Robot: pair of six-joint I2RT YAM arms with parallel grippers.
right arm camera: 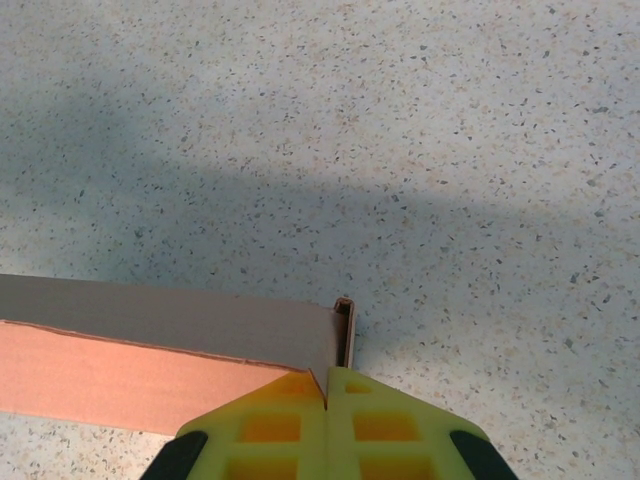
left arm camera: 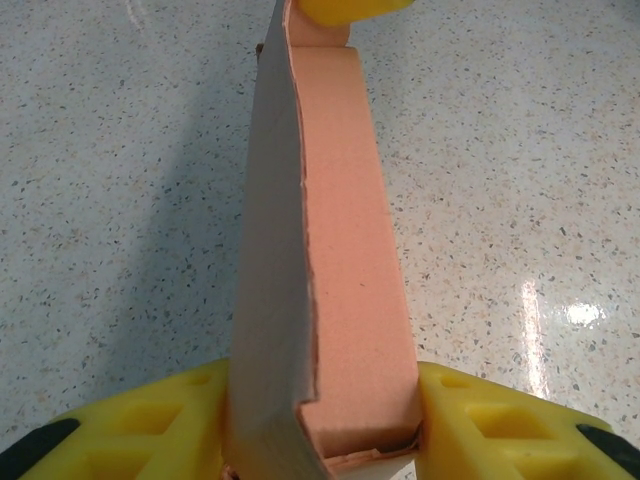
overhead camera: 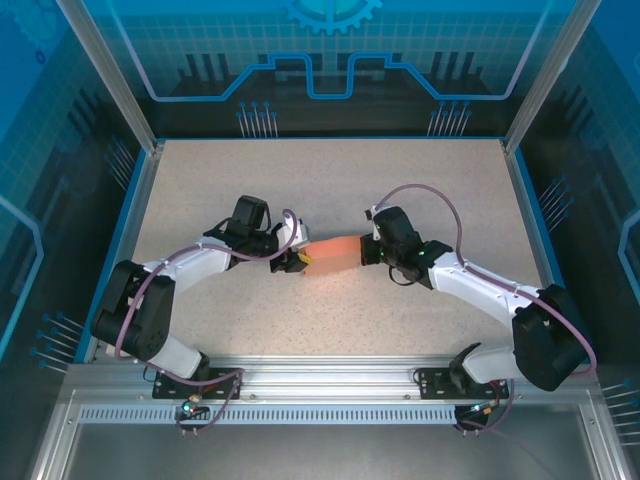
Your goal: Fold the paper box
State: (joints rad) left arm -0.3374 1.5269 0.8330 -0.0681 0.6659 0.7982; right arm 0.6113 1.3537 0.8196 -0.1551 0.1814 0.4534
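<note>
The paper box [overhead camera: 333,252], salmon-orange card with a grey inner face, hangs just above the middle of the table between both grippers. My left gripper [overhead camera: 300,260] holds its left end. In the left wrist view the box [left arm camera: 340,250] runs away from the camera, and the two yellow fingers [left arm camera: 500,420] press against its sides at my left gripper [left arm camera: 325,435]. My right gripper [overhead camera: 368,250] is at the box's right end. In the right wrist view its jaws are pinched together at my right gripper [right arm camera: 327,385], on a thin card edge of the box [right arm camera: 150,350].
The speckled table [overhead camera: 330,170] stretches out on all sides of the box. Blue side walls [overhead camera: 125,210] and a back panel bound it. An aluminium rail [overhead camera: 320,385] with both arm bases runs along the near edge.
</note>
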